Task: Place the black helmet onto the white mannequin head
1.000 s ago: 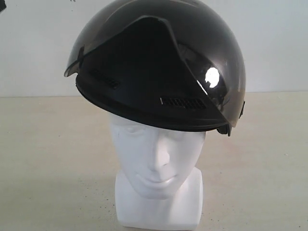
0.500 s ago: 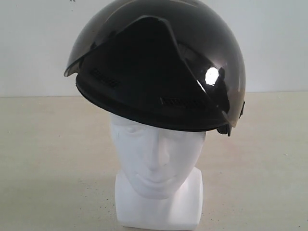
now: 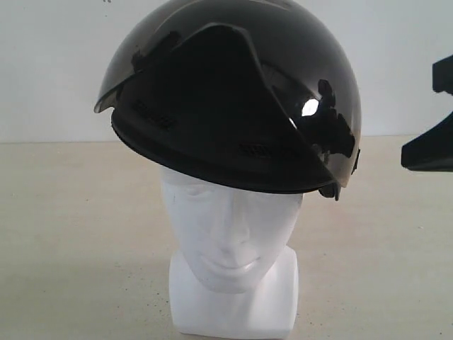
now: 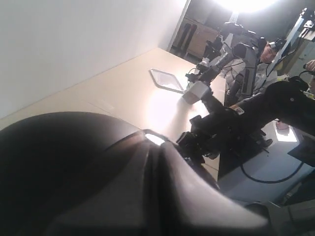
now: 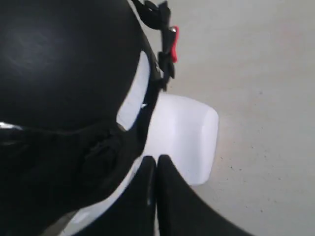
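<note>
The black helmet (image 3: 233, 92) sits on top of the white mannequin head (image 3: 230, 227), tilted, with its smoky visor raised over the shell. No gripper touches it. My right gripper (image 3: 412, 156) shows at the right edge of the exterior view, apart from the helmet. In the right wrist view its fingers (image 5: 156, 162) are pressed together and empty, beside the helmet (image 5: 64, 59) and the mannequin's white base (image 5: 189, 132). My left gripper (image 4: 156, 142) is shut and empty, close by the helmet's dark dome (image 4: 54, 162); the exterior view does not show it.
The head stands on a beige table (image 3: 71, 234) in front of a white wall. A chin strap with a red buckle (image 5: 173, 42) hangs from the helmet. A flat tray (image 4: 167, 80) lies farther along the table, with a black arm (image 4: 221, 128) and a seated person (image 4: 256, 49) beyond.
My right gripper has come into the exterior view at the right edge. Dark reflections have shifted on the visor. Helmet and head have not moved.
</note>
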{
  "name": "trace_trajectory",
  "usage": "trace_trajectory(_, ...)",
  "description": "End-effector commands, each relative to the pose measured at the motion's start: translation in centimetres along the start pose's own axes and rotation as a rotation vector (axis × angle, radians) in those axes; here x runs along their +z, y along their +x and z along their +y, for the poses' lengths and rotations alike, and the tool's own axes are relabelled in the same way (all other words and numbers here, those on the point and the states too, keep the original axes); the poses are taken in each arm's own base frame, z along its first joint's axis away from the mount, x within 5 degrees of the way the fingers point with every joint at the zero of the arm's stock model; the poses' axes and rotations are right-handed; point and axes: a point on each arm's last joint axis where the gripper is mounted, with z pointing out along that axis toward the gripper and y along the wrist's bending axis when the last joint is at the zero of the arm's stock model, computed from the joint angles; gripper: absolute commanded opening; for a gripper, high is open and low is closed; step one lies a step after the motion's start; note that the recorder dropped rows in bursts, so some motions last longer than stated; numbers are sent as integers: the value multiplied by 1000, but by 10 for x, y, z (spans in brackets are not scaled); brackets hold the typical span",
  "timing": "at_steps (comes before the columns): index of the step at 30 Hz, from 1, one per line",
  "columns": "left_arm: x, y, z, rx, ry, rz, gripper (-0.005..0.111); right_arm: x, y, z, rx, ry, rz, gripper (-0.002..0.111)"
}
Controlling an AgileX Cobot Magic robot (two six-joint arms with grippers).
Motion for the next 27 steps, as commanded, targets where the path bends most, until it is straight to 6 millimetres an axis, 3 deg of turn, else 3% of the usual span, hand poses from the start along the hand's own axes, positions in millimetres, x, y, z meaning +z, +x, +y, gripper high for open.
trace_trajectory(1,8,15,18,-80,0,35,4,-1,-5,2,-7,-23,-48,0)
trace_trajectory(14,11,61,36,-167,-10,96,4,1,-3,9,1,-55,-32,0)
trace_trajectory(27,7,77,44,-214,-32,109,4,12,-8,4,48,-42,-19,0)
